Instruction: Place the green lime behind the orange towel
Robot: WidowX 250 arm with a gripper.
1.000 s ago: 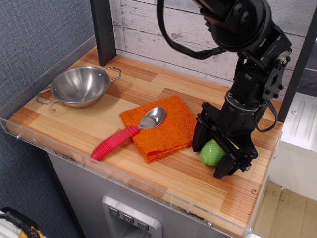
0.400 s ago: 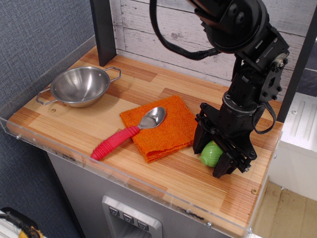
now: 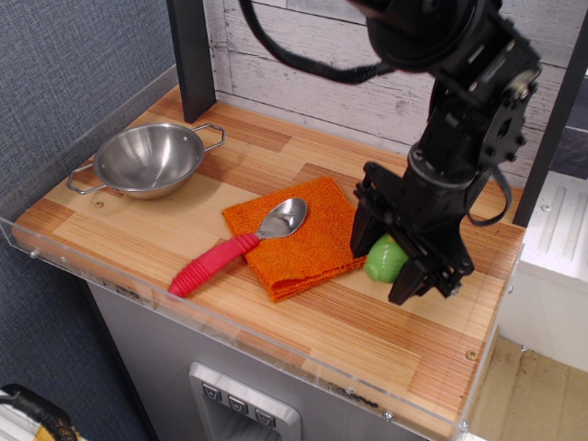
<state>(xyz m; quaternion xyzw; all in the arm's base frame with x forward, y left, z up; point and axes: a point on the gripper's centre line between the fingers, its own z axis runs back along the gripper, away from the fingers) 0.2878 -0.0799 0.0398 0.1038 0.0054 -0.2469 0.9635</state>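
gripping the lime [image 3: 386, 259] between black fingers [image 3: 369, 241], right of centre in the frame, just off the towel's right edge; seems raised a little above the surface [image 3: 303, 322], though contact underneath cannot be confirmed. gripper [image 3: 390, 266] clamped around it from both sides, one finger hard against the towel side, the other longer one reaching down at lower right.

likely light and hollow, hard glossy plastic, so rigid under squeeze but slippery; rounded egg form apt to roll or squirt out if pinched off-centre. best taken across the widest middle, as appears here, with the fingers straddling the bulge. only pale green showing, the rest hidden by the fingers.

towel [image 3: 303, 241]: bright orange, fuzzy terry, folded flat into a rough square turned diamond-wise, soft and prone to bunching if dragged over. spoon [image 3: 241, 244] lying across it, shiny steel bowl end on the cloth, ribbed red handle running down-left onto the wood. steel bowl [image 3: 147, 161] at upper left, thin, polished, two wire handles. striped wooden surface, smooth, edged in clear acrylic; whitewashed plank wall behind. open wood above the towel, toward the wall, looks like the target spot.
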